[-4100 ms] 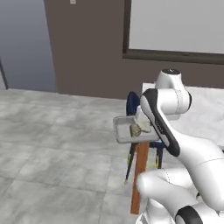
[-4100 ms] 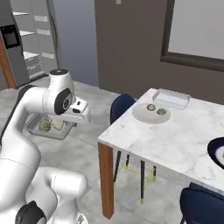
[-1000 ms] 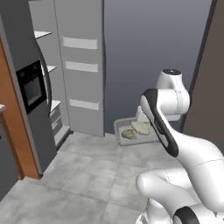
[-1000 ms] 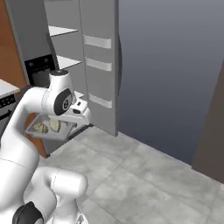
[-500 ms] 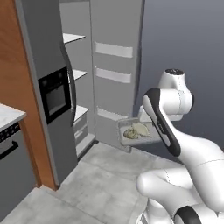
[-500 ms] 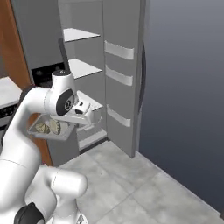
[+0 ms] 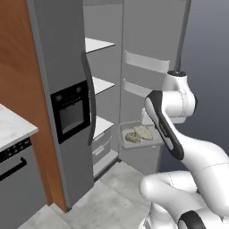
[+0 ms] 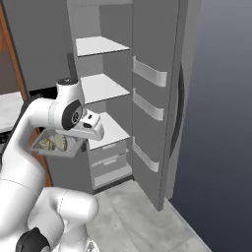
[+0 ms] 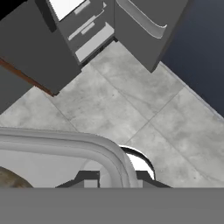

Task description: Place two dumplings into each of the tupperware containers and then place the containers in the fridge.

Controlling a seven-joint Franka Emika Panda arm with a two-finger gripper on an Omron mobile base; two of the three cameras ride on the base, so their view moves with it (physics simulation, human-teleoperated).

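Observation:
A clear-whitish tupperware container [image 7: 147, 142] hangs in the air in front of the open fridge [image 7: 105, 85], with my gripper [image 9: 116, 178] shut on its rim. Two olive-tan dumplings [image 7: 133, 137] lie in it side by side. From the right base view the container [image 8: 73, 148] with its dumplings [image 8: 48, 144] sits level beside the hand, just left of the fridge's white shelves [image 8: 102, 87]. The hand view has the container's curved rim [image 9: 83, 141] clamped between the fingertips [image 9: 89, 176], and a dumpling edge [image 9: 11, 178] at the lower left. The second container is out of view.
The fridge's right door [image 8: 156, 98] stands wide open with white door bins. Its left door [image 7: 58, 103] is closed, with a black dispenser panel [image 7: 71, 112] and dark handle. A brown wooden cabinet [image 7: 18, 67] and a marble counter [image 7: 11, 128] stand at left. Grey tile floor [image 9: 144, 109] lies below.
The whole scene has shifted as the base moved: the open fridge is now nearer and more central. The container with the dumplings stays in the gripper at the same height.

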